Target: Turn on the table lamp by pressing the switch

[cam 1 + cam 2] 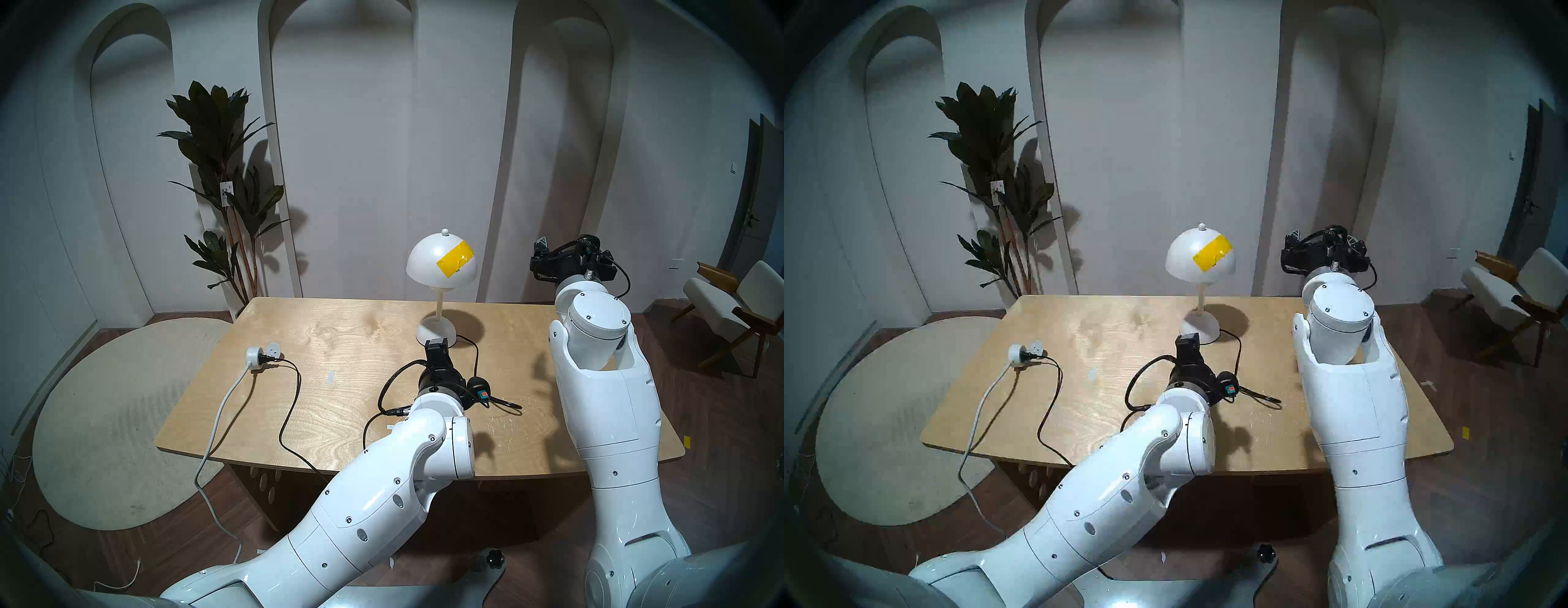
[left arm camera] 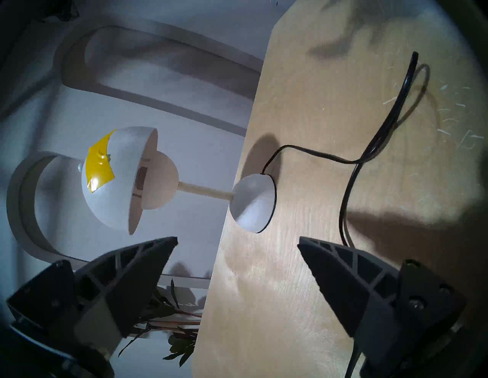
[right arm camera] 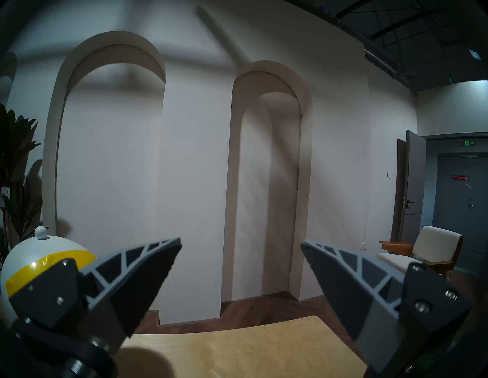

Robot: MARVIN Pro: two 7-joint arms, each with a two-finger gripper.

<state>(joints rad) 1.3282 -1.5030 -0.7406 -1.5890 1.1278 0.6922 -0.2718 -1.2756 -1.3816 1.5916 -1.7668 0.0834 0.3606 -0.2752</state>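
Near edge of the wooden table (image 1: 322,424): grey cable (image 1: 220,407) and black cord (image 1: 292,395) both drop over the front edge toward the floor. Grey cable runs back to a round white power socket (image 1: 253,353) on the table's left side; the black cord's plug sits in it.

Left gripper (image 2: 237,241) is low over the table middle, turned on its side, pointing at the lamp base. Its fingers (image 2: 148,266) are spread wide, nothing between them. In the left wrist view the cord passes behind the table-side finger; contact there can't be judged.

The switch (image 1: 479,384): not made out in any view. Button not visible. Cord loops out past the left wrist to the right, then doubles back.

Further back: table lamp (image 1: 441,271) upright, just ahead of the left gripper, on the far half of the table. White dome shade, yellow tape (image 1: 455,264) stuck across it, slim cream stem, rounded white base with the cord leaving its right side. Shade is not glowing.

Right gripper (image 3: 240,244) is raised over the table's far right corner, about level with the shade. Spread wide, holding nothing.

Behind: white wall with arched recesses, tall plant (image 1: 220,178) far left, armchair (image 1: 729,305) far right.
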